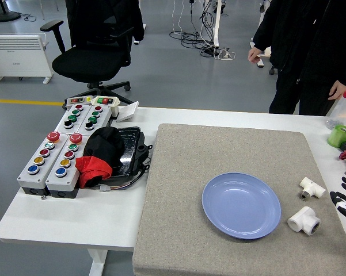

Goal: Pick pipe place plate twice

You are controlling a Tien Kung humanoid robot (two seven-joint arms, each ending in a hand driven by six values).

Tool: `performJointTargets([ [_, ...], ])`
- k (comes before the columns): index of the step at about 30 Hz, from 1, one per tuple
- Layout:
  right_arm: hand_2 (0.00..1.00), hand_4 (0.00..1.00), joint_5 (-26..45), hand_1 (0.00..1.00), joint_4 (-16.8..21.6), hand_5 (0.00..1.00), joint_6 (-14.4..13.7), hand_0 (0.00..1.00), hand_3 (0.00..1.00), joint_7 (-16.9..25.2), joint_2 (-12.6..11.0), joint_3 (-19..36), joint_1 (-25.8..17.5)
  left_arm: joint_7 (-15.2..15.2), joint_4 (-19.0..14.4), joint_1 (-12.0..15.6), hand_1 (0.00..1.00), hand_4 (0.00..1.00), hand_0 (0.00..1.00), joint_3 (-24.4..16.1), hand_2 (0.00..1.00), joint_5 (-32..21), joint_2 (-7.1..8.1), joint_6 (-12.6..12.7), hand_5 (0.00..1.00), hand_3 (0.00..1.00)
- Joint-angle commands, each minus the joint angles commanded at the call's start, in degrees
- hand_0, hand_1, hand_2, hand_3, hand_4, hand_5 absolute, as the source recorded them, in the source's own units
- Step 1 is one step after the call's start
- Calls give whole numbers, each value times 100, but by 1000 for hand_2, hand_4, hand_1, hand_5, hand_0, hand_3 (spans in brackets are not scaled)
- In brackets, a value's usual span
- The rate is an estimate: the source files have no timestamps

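The right robot hand [345, 198] shows only at the picture's right edge, its black fingers spread and holding nothing, just beside the farther of two white pipe tees [311, 187]. The nearer pipe tee [304, 220] lies on the grey mat [178, 190] close to the blue plate [242, 204], apart from its rim. The plate is bare, so I judge neither placement is done; both picks remain. The left robot hand is out of view. A person [311, 52] stands at the worktop's [57, 221] far side, hands idle.
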Motion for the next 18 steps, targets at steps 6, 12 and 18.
performJointTargets([
  [6,998,688,-1150,924,75,300,136,995,953,70,-67,-95,-94,-5,3,1,631,386,650,-6,635,6,-3,2,998,551],
  [12,992,714,-1919,921,158,303,281,992,945,74,-102,-191,-146,-11,8,-7,630,387,649,-26,635,35,-1,-1,998,551],
  [18,974,733,-2220,918,278,304,416,978,937,42,-132,-397,-172,-6,6,-10,631,387,649,-31,635,45,0,-6,998,551],
])
